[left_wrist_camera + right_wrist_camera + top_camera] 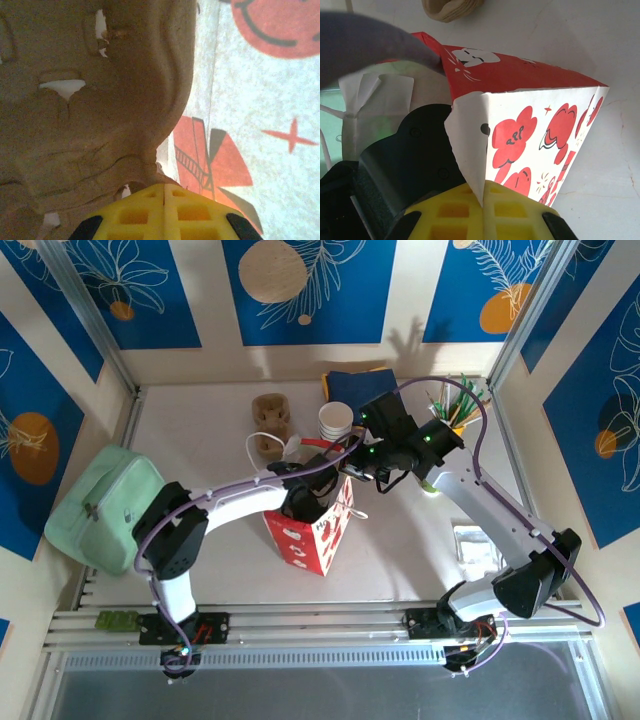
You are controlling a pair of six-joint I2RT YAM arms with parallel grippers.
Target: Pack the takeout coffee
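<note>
A red-and-white printed paper bag (322, 538) stands at the table's middle. My right gripper (352, 472) is shut on the bag's rim; the white paper edge runs down between its yellow fingers (483, 200). My left gripper (304, 502) reaches down into the bag (540, 125). In the left wrist view it (165, 186) is shut on the edge of a brown pulp cup carrier (75, 100), with the bag's printed wall (260, 100) beside it. The takeout coffee is hidden; a lime-green sliver (431, 486) peeks from under my right forearm, and I cannot tell what it is.
A stack of white-rimmed cups (335, 422) and another pulp carrier (270, 420) sit behind the bag. A mint-green soft bag (100, 505) lies at the left edge. Green sticks in a holder (460, 400) stand back right; a shiny packet (475, 545) lies right.
</note>
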